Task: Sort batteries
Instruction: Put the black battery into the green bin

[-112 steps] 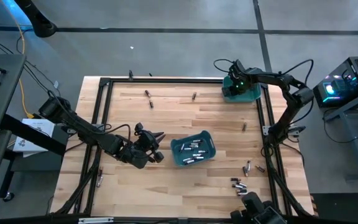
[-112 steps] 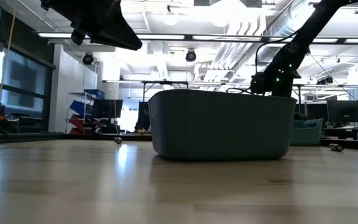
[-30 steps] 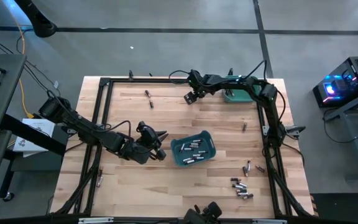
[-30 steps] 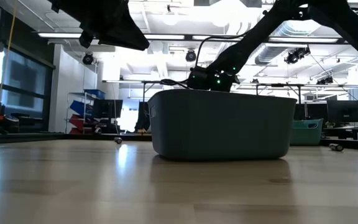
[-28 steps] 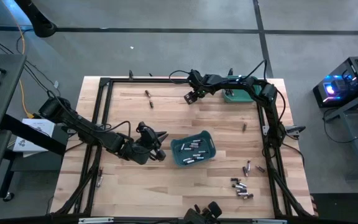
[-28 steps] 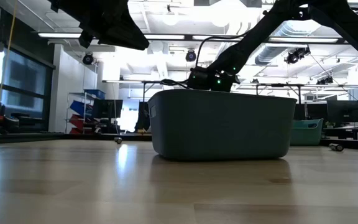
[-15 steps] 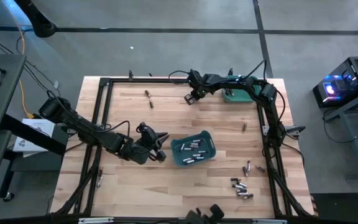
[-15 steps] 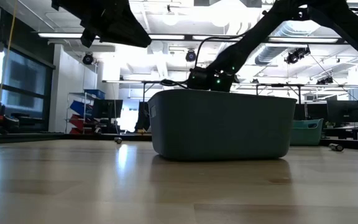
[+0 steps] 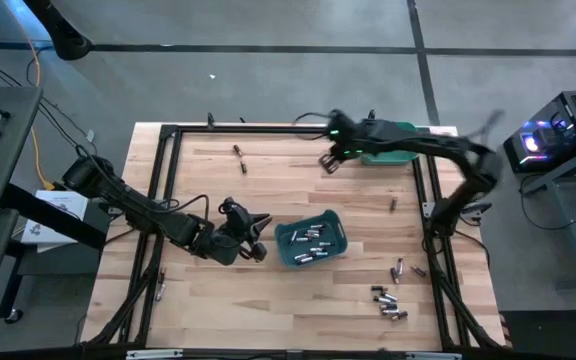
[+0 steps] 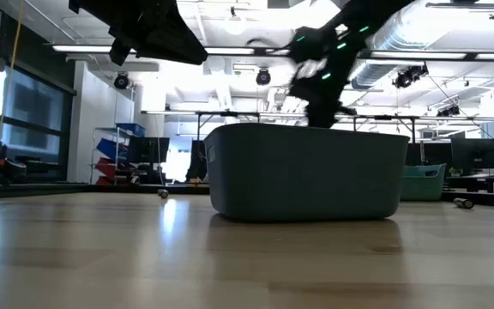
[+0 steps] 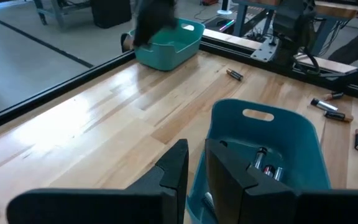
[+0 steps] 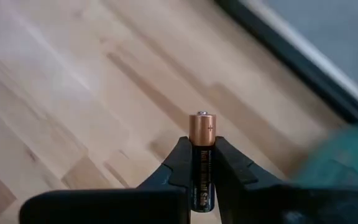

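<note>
A black battery with a copper end point(image 12: 202, 134) sits in my right gripper point(image 12: 202, 163), which is shut on it. That gripper point(image 9: 330, 160) is blurred above the table's far part, just left of the far-right teal bin point(image 9: 396, 152). The middle teal bin point(image 9: 311, 240) holds several batteries. Left of it my left gripper point(image 9: 255, 238) hovers, its fingers point(image 11: 179, 167) a narrow gap apart with nothing between them. Loose batteries lie on the wood at the far left point(image 9: 238, 152), at the right point(image 9: 392, 203) and in a cluster at the near right point(image 9: 388, 302). My right gripper pinches the battery's black body point(image 12: 202, 155) between its two fingers point(image 12: 180, 163). The battery lies along the fingers, and its copper end point(image 12: 202, 126) sticks out past their tips. The fingers slant down from above, and the battery is lifted clear of the wood.
A black metal frame point(image 9: 168, 180) borders the wooden table top. In the low view the middle bin point(image 10: 307, 172) stands in front, with the right arm point(image 10: 324, 56) blurred above it. Bare wood lies between the far-left battery and the middle bin.
My right gripper has taken the battery up from the wood near the table's far edge. It has risen quickly and gone toward the right edge, nearer the far-right bin. The battery has gone up with it, clear of the table.
</note>
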Robot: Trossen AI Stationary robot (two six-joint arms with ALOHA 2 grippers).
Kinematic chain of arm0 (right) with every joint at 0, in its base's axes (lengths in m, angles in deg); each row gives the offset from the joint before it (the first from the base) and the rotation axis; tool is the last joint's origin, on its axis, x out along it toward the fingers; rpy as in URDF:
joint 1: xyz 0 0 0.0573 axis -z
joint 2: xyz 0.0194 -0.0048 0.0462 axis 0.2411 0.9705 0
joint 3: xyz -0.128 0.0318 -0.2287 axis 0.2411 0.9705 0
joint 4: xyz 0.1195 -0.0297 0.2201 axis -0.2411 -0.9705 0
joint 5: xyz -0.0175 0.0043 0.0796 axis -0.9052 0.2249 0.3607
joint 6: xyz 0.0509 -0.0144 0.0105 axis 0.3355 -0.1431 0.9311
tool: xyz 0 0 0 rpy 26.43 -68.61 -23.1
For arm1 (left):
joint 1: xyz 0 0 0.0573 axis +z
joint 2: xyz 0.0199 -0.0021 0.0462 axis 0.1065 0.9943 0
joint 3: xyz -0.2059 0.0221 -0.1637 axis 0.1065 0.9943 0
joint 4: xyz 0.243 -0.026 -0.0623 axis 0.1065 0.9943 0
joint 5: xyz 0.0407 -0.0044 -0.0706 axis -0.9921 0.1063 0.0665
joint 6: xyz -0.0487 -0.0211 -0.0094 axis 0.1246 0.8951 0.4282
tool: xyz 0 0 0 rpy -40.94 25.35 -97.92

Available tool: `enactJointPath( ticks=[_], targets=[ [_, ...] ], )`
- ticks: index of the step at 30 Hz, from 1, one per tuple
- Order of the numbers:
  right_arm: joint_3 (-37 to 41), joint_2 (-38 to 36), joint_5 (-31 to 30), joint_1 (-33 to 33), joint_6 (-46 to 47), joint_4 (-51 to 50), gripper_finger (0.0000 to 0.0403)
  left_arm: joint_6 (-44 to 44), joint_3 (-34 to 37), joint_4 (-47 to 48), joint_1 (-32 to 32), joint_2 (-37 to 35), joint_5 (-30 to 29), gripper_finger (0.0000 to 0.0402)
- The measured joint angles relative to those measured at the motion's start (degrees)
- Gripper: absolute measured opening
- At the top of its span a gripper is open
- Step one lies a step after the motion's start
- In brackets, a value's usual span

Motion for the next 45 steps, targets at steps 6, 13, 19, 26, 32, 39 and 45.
enactJointPath(
  ticks=[6, 13, 19, 26, 32, 39, 45],
  targets=[
    [13.1, -14.3, 1.0, 12.3, 3.6, 0.1, 0.0022, 0.1, 0.0, 0.1, -0.3, 0.0, -0.1, 0.0046],
    [20.7, -16.3, 7.3, 27.5, 4.3, 3.1, 0.0022, -0.4, 0.0, 0.0, -0.3, 0.0, -0.2, 0.0046],
    [20.3, -9.9, 9.0, 32.0, 3.4, 7.0, 0.0022, -2.9, 0.0, -1.1, 0.4, 0.0, -0.2, 0.0046],
    [20.0, -2.0, 8.3, 32.9, 2.3, 9.0, 0.0022, -3.9, 0.0, -1.5, 1.7, 0.0, 0.0, 0.0046],
    [19.9, 3.0, 7.7, 32.7, 2.4, 12.8, 0.0034, -4.0, 0.0, -1.4, 2.0, 0.0, 0.3, 0.0046],
    [19.5, 2.7, 6.4, 32.2, 3.3, 14.4, 0.009, -4.0, 0.0, -1.4, 2.0, 0.0, 0.3, 0.0046],
    [15.1, -1.3, 2.2, 32.2, 0.9, 3.9, 0.0144, -4.0, 0.0, -1.5, 2.0, 0.0, 0.3, 0.0046]
  ],
)
